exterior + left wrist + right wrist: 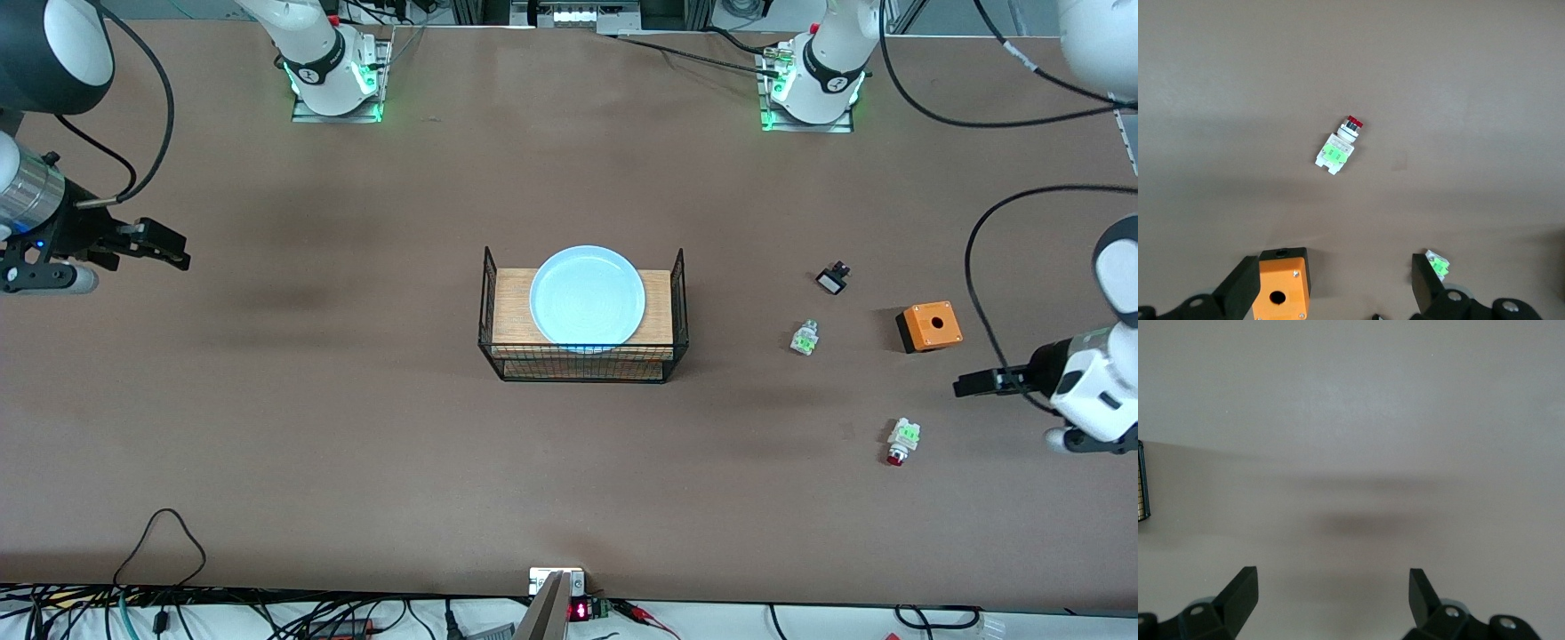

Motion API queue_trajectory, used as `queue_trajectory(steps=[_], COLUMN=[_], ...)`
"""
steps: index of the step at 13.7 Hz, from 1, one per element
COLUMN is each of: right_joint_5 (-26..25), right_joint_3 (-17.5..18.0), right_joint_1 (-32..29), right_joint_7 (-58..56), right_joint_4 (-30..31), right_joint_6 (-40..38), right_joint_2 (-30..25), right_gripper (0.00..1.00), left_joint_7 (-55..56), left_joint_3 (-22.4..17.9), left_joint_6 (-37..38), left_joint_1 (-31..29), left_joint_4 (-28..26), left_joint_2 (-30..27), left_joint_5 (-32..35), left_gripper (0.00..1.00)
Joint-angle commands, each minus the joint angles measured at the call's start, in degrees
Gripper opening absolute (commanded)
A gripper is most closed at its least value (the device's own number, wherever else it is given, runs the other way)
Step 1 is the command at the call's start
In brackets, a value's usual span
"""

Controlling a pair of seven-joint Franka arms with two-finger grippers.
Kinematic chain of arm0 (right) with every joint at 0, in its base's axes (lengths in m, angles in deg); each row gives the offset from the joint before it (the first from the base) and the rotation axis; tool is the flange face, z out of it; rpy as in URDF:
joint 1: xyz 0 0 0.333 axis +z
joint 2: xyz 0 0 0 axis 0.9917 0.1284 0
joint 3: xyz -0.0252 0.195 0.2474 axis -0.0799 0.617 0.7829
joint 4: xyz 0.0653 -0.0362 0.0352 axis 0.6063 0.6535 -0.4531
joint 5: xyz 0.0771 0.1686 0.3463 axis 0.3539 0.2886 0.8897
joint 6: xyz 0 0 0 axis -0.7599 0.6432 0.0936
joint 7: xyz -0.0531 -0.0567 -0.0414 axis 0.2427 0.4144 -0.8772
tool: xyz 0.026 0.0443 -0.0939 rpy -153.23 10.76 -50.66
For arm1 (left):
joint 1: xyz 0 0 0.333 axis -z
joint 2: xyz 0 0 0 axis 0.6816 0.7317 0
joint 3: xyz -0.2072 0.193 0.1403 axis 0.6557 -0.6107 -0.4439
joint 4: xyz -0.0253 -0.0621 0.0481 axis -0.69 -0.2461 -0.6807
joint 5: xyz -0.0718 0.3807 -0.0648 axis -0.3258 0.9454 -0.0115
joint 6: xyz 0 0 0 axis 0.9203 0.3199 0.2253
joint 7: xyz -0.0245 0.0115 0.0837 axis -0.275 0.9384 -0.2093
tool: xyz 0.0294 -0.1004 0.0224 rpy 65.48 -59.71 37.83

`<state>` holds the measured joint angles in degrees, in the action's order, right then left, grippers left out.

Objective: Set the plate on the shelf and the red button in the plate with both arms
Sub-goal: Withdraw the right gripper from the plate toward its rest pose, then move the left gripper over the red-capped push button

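Meanwhile the plate (587, 298) sits on a wire rack (583, 366); the red button (901, 441) lies near the left gripper (965, 386), jaws apart; the right gripper (178, 253) hovers, jaws apart.

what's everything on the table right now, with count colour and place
plate: one, pale blue, on the wooden shelf
wire rack: one, black with a wooden shelf, mid-table
red button: one, white and green with a red cap, toward the left arm's end, nearest the front camera of the small parts
green part: one, white and green, no red cap, between rack and orange box
orange box: one, orange with a hole on top, beside the green part
black part: one, black, farther from the camera than the green part
left gripper: open, above the table near the orange box
right gripper: open, over bare table, waiting
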<state>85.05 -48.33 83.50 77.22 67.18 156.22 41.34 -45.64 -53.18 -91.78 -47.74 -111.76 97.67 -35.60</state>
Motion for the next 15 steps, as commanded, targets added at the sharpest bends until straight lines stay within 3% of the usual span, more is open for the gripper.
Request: queue_trajectory(steps=[1, 5, 15], right_joint_5=[-0.5, -0.4, 0.0], right_joint_3=[0.3, 0.3, 0.3], right_joint_1=[-0.4, -0.4, -0.7], right_joint_7=[1.2, 1.2, 1.5], right_joint_4=[2.0, -0.5, -1.5], right_joint_6=[0.0, -0.3, -1.5], right_joint_2=[-1.9, -1.5, 0.7], right_gripper=[1.0, 1.0, 1.0], left_joint_7=[-1.9, -12.9, -14.7], left_joint_3=[-0.4, -0.5, -0.5], left_joint_6=[-0.5, -3.5, -12.8], left_joint_1=[-0.4, -0.8, -1.6], left_joint_4=[1.5, 1.1, 1.0], left_joint_2=[1.7, 4.6, 11.3], left_joint_5=[-1.0, -1.0, -1.1], left_gripper=[1.0, 1.0, 1.0])
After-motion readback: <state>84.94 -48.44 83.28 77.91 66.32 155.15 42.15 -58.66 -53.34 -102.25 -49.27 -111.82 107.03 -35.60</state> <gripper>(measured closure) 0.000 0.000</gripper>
